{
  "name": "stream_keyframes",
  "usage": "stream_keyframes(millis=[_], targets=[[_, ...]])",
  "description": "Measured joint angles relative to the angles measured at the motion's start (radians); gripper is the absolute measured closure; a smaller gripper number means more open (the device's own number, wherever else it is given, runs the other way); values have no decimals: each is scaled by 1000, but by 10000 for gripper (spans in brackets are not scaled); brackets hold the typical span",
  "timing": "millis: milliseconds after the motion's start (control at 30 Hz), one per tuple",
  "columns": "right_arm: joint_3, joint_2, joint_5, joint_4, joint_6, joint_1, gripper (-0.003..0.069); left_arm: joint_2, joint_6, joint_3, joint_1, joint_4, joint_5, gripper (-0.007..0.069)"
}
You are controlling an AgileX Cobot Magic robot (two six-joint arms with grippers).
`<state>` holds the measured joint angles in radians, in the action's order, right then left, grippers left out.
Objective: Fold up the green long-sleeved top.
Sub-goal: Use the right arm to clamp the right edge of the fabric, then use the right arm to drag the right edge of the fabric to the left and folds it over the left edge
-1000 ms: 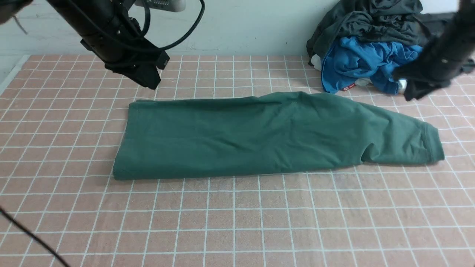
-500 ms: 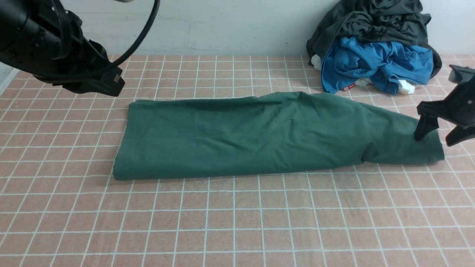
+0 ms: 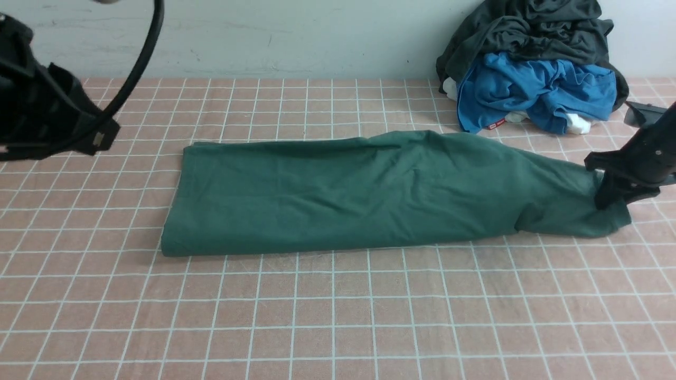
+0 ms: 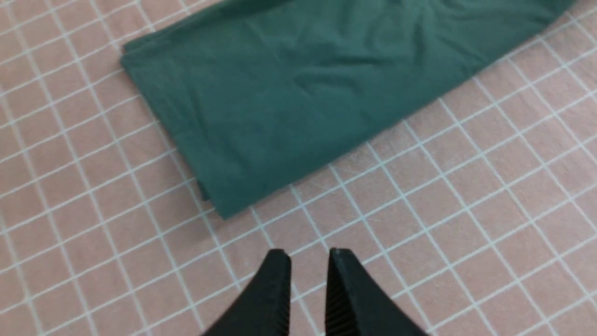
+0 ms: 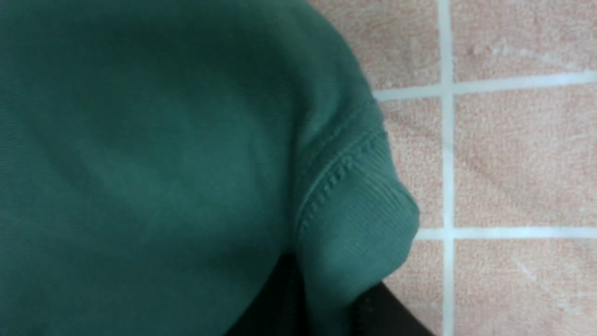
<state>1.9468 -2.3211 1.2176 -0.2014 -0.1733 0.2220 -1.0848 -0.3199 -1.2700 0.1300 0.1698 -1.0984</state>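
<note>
green long-sleeved top (image 3: 338,195) lies flat mid-way across the pink checked mat (image 3: 338,316), folded lengthwise into one long band.

edges / room: near long edge of the top is a straight fold. wide bare mat lies on its near side and past its left end. a narrower strip of mat lies between its far edge and the wall (image 3: 317,37). a pile with a blue garment (image 3: 533,89) under a dark grey garment (image 3: 528,31) sits close beyond the top's far right part, not touching it.

axis: long axis runs left to right, roughly parallel to the wall. square hem end points to robot's left, tapering sleeve end to its right.

writing: small red label (image 3: 495,125) on the blue garment, text too small to read.

right gripper (image 3: 604,200) is at the top's right end, jaws pinched on the ribbed cuff (image 5: 354,210), which bunches between them.

left gripper (image 4: 308,254) hangs off the top's left near corner, above bare mat. jaws stand a narrow slit apart, nothing held.
</note>
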Motion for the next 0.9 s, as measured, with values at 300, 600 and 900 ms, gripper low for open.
stream_keyframes(millis=[300,600,900], targets=[[196,166,31,140,76,76,635,306,309,447,0,-312,70,521],[225,306,37,-97,100,-154,635,339,416,715,0,-331,342,521],[224,147,-10,-189,96,-567,635,340,420,719,0,-299,386,521]])
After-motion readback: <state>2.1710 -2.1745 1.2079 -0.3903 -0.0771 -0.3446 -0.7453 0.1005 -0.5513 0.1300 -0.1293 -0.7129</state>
